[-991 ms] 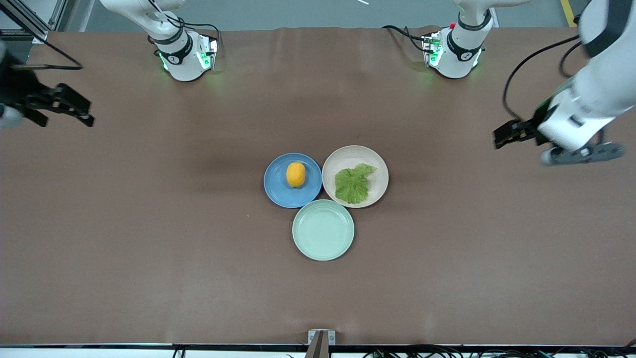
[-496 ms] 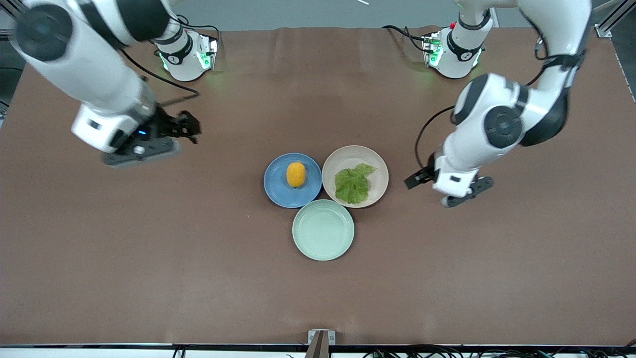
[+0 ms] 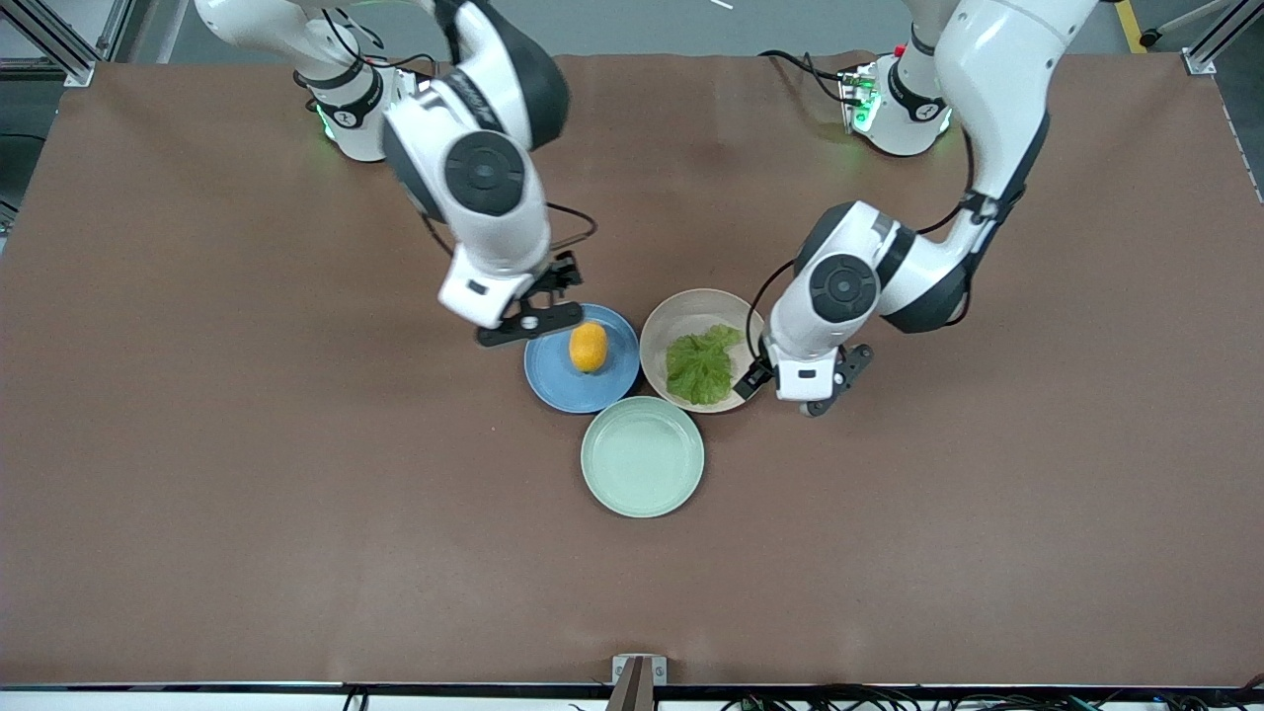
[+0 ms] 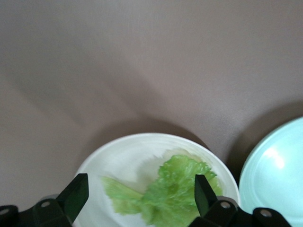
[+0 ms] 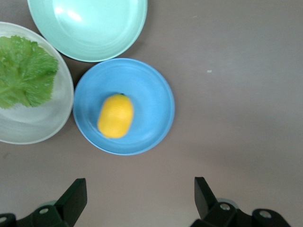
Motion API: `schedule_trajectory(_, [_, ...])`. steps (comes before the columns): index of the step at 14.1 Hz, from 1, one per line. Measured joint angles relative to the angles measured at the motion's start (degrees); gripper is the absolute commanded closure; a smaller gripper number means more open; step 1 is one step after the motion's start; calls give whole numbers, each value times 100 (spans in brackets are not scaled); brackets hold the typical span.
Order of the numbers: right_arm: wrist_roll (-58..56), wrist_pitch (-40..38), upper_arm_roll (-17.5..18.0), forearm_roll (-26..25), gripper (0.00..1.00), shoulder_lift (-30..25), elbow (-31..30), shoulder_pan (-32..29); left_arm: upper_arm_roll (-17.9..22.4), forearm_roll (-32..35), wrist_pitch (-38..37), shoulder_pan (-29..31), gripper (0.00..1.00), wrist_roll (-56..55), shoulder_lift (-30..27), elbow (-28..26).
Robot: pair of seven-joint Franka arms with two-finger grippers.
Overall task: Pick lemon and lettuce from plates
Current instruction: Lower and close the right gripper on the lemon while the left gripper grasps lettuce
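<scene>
You get even, fairly bright overhead light across the matte brown table (image 3: 296,494), with no hard glare on it. Soft, faint shadows sit under both arms, darkest around 12 o'clock of the plates. On the glossy mint green round plate (image 5: 90,23) a small white highlight shows. In the left wrist view the picture is soft and hazy, and a broad shadow falls at 12 o'clock of the pale beige round plate (image 4: 118,156).

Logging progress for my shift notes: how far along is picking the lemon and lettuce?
Nothing is picked yet. The lemon lies on the blue plate, the lettuce on the beige plate. In hand: the right gripper hangs open beside the blue plate; the left gripper hangs open at the beige plate's rim. Both grasps and lifts remain.
</scene>
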Motion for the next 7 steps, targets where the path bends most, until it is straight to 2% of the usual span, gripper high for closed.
schedule_trajectory(2, [344,550,-1,0,0,208,-212,179,-1,132,235,-138,5,-543,229,1])
schedule_trajectory(5, [452,1558,-23,277,0,351,-779,208,-1,153,462,-306,16,-892,498,4])
schedule_trajectory(7, [461,1939,-41,435,0,460,-999,208,-1,153,488,-330,31,-961,591,8])
